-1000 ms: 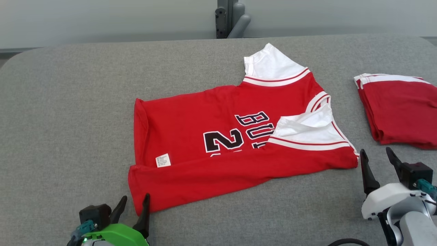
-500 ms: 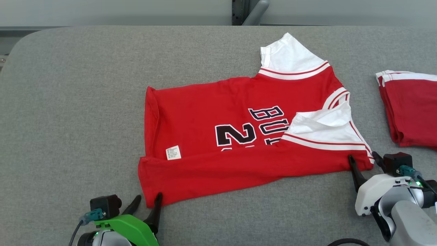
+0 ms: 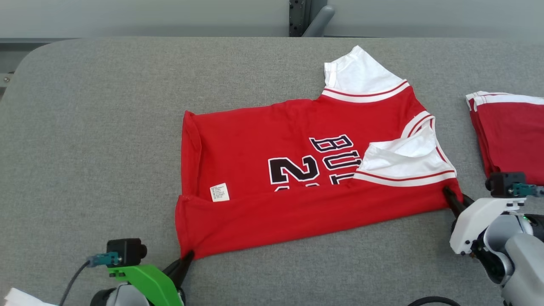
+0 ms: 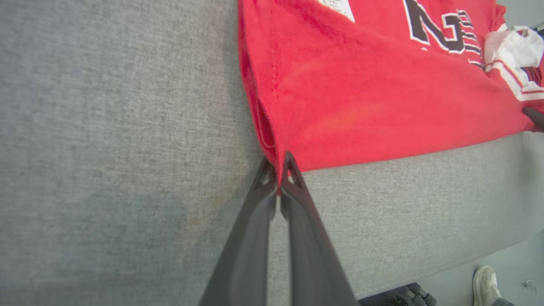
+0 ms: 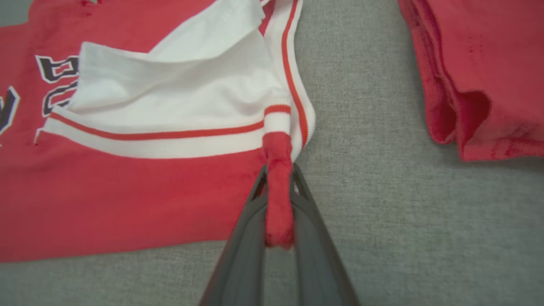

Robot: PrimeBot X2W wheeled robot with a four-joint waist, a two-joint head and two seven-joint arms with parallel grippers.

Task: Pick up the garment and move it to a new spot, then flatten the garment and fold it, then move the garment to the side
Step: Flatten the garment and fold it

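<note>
At the near-left of your head view, the left gripper [image 3: 186,256] has its two dark fingers pressed together on the near-left corner of the red jersey [image 3: 272,140]. Your left wrist view shows that hem corner pinched right at the tips, with no gap between them. A pale shoe [image 4: 484,282] shows on the floor past the table edge.

You'll find the jersey lying across the middle of the grey table [image 3: 106,127], a little right of centre, with its hem to the left and its sleeves to the right. Its near long edge is folded up over the body, covering the lower part of the black number. A white label [image 3: 220,192] sits just above that fold on the left, and a white sleeve [image 3: 399,159] lies folded over the lettering.

Your right gripper [image 3: 452,199] is closed on the near-right corner. In the right wrist view, a bunched strip of red cloth is clamped between its fingers. Further right, apart from the jersey, lies a second red garment [image 3: 514,136], folded.
</note>
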